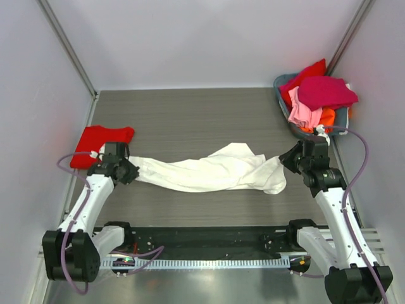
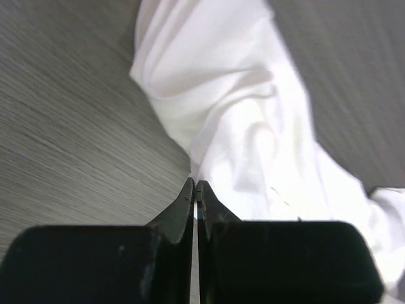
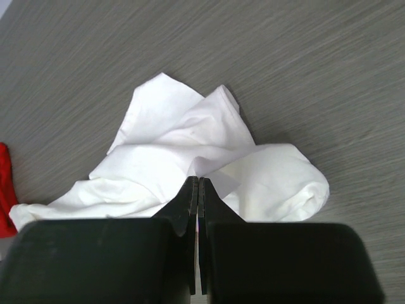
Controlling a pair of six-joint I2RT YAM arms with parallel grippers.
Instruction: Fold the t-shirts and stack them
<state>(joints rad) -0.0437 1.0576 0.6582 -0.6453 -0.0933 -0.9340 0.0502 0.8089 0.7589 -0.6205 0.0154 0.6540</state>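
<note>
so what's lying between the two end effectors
The white shirt, stretched in a rumpled band from the left end effector to the right end effector, each shut on one end. The top view shows it.

readable text: none for you in any view | white t-shirt [image 1: 209,172]: no legible print showing
</note>
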